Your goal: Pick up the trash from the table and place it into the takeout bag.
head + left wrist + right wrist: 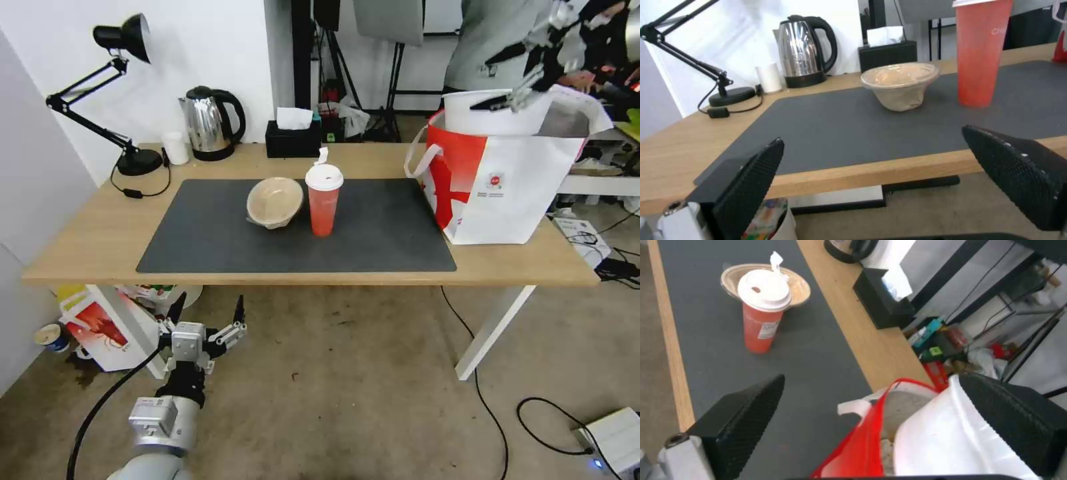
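Left gripper (pixel 208 312) sits low, in front of the table's near edge and slightly above tabletop height, over bare floor; its two black textured fingers (pixel 749 186) are spread wide with nothing between them. Table (pixel 87 240): light-wood top, white legs, dark grey mat (pixel 373 233) across the middle. On the mat, roughly centre: red drink cup (pixel 323 200) with white lid, upright, a white tab sticking up from the lid. Just beside it on the robot's left, slightly farther back: beige paper bowl (pixel 274 201), upright, its opening facing up; whether bowl and cup touch, cannot tell. At the table's right end: takeout bag (pixel 497 177), white with red panel, standing upright, its base overlapping the mat's right edge, white strap handle (pixel 419 155) hanging on its left side. Large white plastic bowl (pixel 493 112) rests in the bag's open mouth, rim above the bag's top edge. Right gripper (pixel 510 99) is at this bowl's rim above the bag; fingers parted, one finger (pixel 1018 420) against the white bowl wall, the other well clear over the mat. Back edge of table, left to right: black desk lamp (pixel 107 100), small white cup (pixel 176 147), steel kettle (pixel 210 123), black tissue box (pixel 293 137).
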